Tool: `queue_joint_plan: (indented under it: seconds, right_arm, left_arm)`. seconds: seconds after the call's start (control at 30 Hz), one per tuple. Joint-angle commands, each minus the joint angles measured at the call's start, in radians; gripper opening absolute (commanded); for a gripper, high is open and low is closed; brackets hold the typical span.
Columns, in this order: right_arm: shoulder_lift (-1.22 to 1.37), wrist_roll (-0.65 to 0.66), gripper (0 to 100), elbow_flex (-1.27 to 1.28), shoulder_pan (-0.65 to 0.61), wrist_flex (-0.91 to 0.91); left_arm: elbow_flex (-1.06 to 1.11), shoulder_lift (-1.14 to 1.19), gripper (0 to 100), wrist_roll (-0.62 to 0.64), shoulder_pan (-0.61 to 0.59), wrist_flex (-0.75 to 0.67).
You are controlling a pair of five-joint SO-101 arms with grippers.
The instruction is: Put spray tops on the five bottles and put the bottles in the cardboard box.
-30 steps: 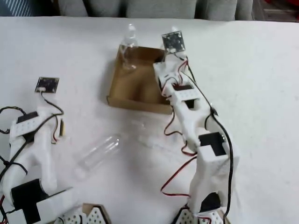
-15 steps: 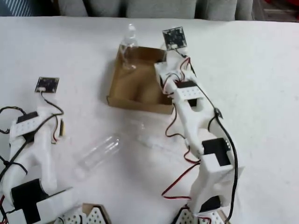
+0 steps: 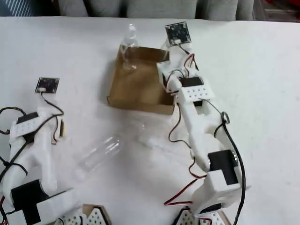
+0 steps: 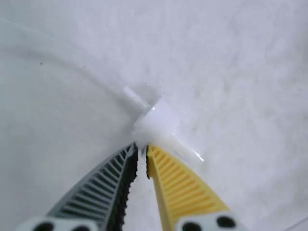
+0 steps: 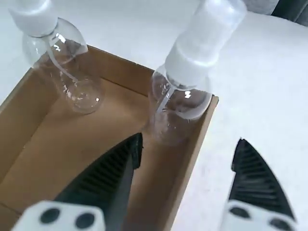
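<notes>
Two capped bottles (image 5: pixel 180 96) in cardboard box (image 5: pixel 120 72), just beyond right tool (image 5: pixel 188 144)

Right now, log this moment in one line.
left pincer: shut, tips at spray top on table | right pincer: open above cardboard box edge | two capped bottles standing in box | bare bottle lying on table

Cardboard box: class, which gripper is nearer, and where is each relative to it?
Right. The right gripper hangs open over the cardboard box at its corner, beside a capped bottle; the left gripper is at the table, well clear of it.
</notes>
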Motion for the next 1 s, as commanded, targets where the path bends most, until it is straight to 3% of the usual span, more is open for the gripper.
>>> queue_joint_plan:
  seconds: [0.0, 0.23, 0.73, 0.97]
  right_arm:
    - [-0.077, -0.011, 26.2, -0.035, 0.016, 0.053]
    - [-0.160, -0.011, 25.9, -0.035, 0.044, 0.225]
    - [-0.240, -0.011, 25.2, -0.035, 0.260, 0.700]
    - [-0.239, -0.011, 0.7, 0.017, 0.372, 0.820]
  left_arm:
    - [-0.003, -0.036, 5, -0.011, 0.007, -0.018]
    - [-0.005, -0.036, 5, -0.011, 0.008, -0.020]
    - [-0.005, -0.036, 5, -0.011, 0.015, -0.021]
    - [-0.002, -0.036, 5, -0.011, 0.039, -0.034]
